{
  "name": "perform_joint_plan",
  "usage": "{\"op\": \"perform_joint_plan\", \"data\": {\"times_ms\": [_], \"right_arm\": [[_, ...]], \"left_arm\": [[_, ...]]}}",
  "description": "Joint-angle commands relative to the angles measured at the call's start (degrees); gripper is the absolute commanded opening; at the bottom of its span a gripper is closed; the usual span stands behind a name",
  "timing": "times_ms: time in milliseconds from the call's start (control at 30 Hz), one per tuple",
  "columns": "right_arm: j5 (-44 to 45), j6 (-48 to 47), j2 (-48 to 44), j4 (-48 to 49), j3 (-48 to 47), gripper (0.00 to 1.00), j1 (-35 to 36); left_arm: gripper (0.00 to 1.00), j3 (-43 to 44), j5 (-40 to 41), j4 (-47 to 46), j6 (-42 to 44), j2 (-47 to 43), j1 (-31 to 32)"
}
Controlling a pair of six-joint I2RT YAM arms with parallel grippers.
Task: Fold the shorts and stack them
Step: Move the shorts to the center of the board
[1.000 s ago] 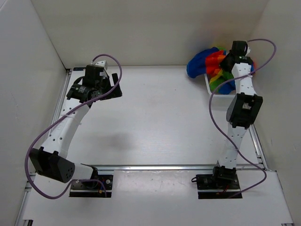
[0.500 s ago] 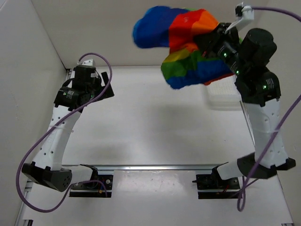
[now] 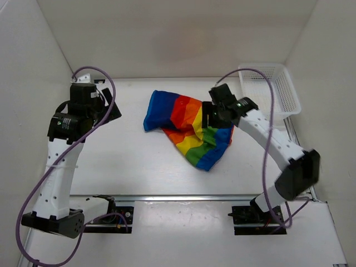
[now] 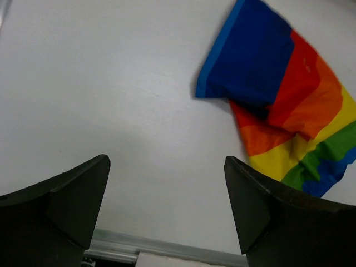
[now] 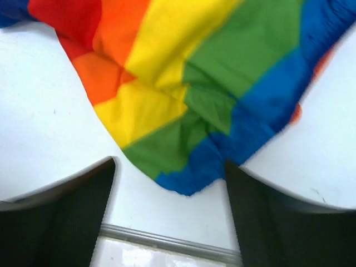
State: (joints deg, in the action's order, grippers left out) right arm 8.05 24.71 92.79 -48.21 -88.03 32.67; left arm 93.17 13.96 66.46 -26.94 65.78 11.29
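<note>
Jaws of the left arm hang wide apart and empty over the left of the table [image 3: 139, 161], well apart from the cloth, probably waiting to take a corner. Shorts [image 3: 186, 128] lie crumpled mid-table, stripes twisted, not yet flattened for folding. Jaws of the right arm hover over their green-and-blue edge, spread and gripping nothing. White basket [image 3: 278, 89] sits far right, apart.

Bright, even light; soft shadows; right wrist view blurred
</note>
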Motion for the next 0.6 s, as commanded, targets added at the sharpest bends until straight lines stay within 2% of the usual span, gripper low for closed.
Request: {"op": "perform_joint_plan", "data": {"times_ms": [0, 33, 67, 100, 133, 167, 200, 233, 267, 300, 367, 400, 433, 467, 567], "right_arm": [[8.02, 4.9, -18.83, 0.56, 5.3, 0.69, 0.65], [8.55, 5.87, -20.97, 0.57, 10.37, 0.63, 0.65], [9.25, 8.66, -22.99, 1.09, 12.94, 0.53, 0.65], [8.74, 10.17, -26.75, 1.1, 15.49, 0.4, 0.65], [7.51, 12.71, -28.44, 1.88, 20.57, 0.33, 0.65], [5.76, 13.86, -30.02, 2.5, 23.14, 0.29, 0.65], [3.74, 15.01, -32.3, 3.11, 25.51, 0.29, 1.17], [1.9, 16.32, -33.11, 3.64, 30.06, 0.32, 1.78], [0.14, 17.81, -33.64, 4.25, 32.28, 0.4, 1.79], [-3.8, 20.96, -34.43, 6.26, 34.57, 0.58, 3.18], [-6.99, 24.75, -34.43, 8.56, 40.44, 0.78, 4.33], [-8.39, 28.51, -34.43, 11.35, 42.13, 0.89, 5.38], [-9.8, 30.29, -34.96, 12.95, 43.63, 0.92, 5.39], [-11.29, 32.14, -34.96, 14.35, 45.04, 0.92, 5.91], [-11.31, 36.9, -34.96, 20.07, 49.26, 0.89, 6.45]], "left_arm": [[0.94, -7.52, -6.01, -0.97, 0.39, 0.93, -0.3], [0.82, -9.65, -8.05, -2.2, 0.4, 0.93, 0.31], [0.62, -11.84, -10.33, -5.17, 0.4, 0.32, 2.05], [0.5, -16.22, -14.53, -6.76, -0.82, 0.32, 3.03], [0.4, -18.52, -17.01, -8.43, -1.53, 0.32, 3.99], [0.27, -20.63, -19.03, -10.01, -2.49, 1.45, 6.53], [0.24, -23.96, -21.4, -13.08, -4.42, 2.24, 8.21], [0.24, -25.21, -22.21, -14.5, -5.31, 3.47, 9.96], [0.24, -26.18, -22.91, -15.82, -6.1, 4.87, 11.63], [0.27, -26.71, -24.66, -16.79, -6.72, 8.54, 14.87], [0.38, -25.68, -25.47, -18.28, -7.25, 13.12, 17.7], [0.47, -23.66, -24.95, -18.29, -7.95, 17.85, 19.45], [0.55, -22.51, -24.94, -18.29, -7.95, 20.07, 20.17], [0.79, -21.28, -24.33, -18.29, -7.95, 22.35, 20.7], [0.91, -16.36, -23.19, -18.82, -8.48, 30.79, 20.7]]}}
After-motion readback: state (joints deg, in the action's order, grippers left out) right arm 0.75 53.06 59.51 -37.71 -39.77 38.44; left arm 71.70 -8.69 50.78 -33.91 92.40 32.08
